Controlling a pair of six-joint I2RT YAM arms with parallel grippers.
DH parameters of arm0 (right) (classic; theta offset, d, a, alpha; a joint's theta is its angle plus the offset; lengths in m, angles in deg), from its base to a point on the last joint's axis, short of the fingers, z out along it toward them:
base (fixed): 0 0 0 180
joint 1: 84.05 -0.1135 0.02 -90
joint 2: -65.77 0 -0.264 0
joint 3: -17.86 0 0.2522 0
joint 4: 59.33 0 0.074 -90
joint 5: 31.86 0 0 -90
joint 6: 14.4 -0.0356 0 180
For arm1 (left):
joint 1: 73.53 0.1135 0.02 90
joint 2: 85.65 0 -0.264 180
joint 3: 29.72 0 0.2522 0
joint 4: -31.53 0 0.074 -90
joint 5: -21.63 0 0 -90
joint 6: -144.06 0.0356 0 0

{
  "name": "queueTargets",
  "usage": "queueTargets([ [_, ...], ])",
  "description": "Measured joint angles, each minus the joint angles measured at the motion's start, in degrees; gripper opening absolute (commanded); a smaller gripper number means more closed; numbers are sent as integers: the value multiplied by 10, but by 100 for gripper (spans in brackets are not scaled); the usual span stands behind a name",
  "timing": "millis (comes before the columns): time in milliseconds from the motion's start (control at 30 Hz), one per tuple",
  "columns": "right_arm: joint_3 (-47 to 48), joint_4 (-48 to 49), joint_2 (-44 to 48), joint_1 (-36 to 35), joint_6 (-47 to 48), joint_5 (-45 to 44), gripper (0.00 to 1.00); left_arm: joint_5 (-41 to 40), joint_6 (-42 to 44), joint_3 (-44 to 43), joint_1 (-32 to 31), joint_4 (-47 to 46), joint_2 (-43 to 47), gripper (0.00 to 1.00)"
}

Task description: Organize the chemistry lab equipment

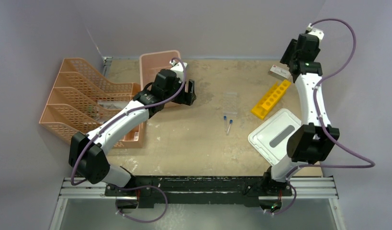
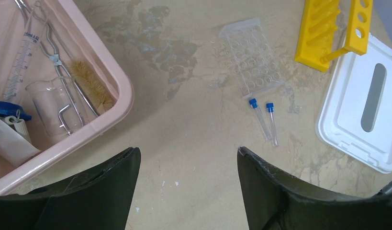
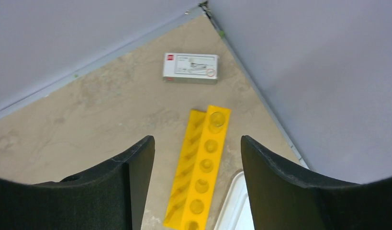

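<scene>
Top external: yellow holed rack (image 1: 271, 98) diagonal, near-left to far-right; left gripper (image 2: 188, 150), right gripper (image 3: 196, 140) wide.

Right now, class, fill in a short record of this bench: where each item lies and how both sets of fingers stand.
in pink bin: tongs, brush, beaker
mid-table: clear rack, two blue-capped tubes lying nearby
right side: yellow rack, white lid
far right corner: small box
left fingers: open, empty
right fingers: open, empty

Bare table (image 1: 194, 139) spreads left of the clear rack (image 1: 230, 101). The yellow holed rack (image 1: 270, 99) and white lid (image 1: 265, 141) block its right.
</scene>
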Motion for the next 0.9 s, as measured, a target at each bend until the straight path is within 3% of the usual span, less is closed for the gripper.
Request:
queueTargets([
  [300,-17,-49,51,-154,2,-10,58,-34,-20,0,0,-1,0,70],
  [567,-224,-69,121,-289,-74,25,53,-49,-45,11,0,-38,21,70],
  [700,-318,-65,127,-325,-131,38,44,-50,-51,14,0,-53,33,70],
  [900,-383,-50,99,-355,-184,53,40,-49,-62,23,0,-66,34,70],
])
